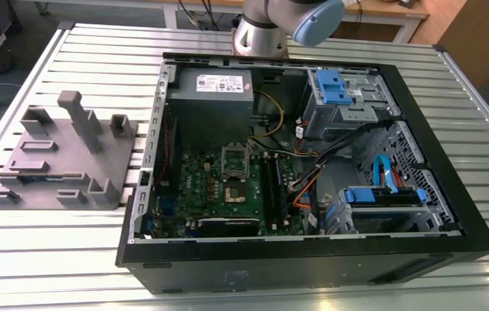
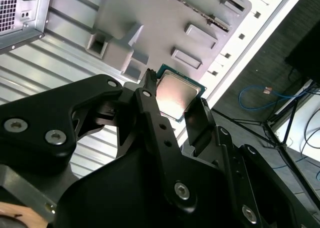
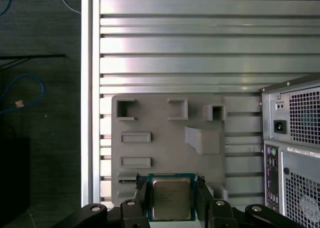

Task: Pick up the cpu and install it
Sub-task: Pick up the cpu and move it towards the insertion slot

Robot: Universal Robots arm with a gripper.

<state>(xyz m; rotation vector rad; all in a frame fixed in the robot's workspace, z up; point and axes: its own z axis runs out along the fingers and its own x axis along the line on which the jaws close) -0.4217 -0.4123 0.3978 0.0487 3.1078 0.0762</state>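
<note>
My gripper (image 3: 171,202) is shut on the cpu (image 3: 171,195), a small square chip with a silvery top and a thin green rim, pinched at two opposite edges between the black fingers (image 3: 141,195). In the second wrist view the cpu (image 2: 180,90) sits the same way in the gripper (image 2: 175,95). It hangs in the air, clear above the grey plastic fixture (image 3: 165,133). In the exterior view the silver socket frame (image 1: 234,176) stands on the green motherboard (image 1: 201,188) inside the open computer case (image 1: 313,259).
The fixture (image 1: 54,162) lies on the slatted metal table (image 1: 97,58) at the exterior view's left of the case, with a thin memory stick (image 1: 41,176) in one slot. The case's rear panel (image 3: 295,153) rises beside the fixture. Cables (image 1: 313,175) and drive bays (image 1: 348,97) crowd the case.
</note>
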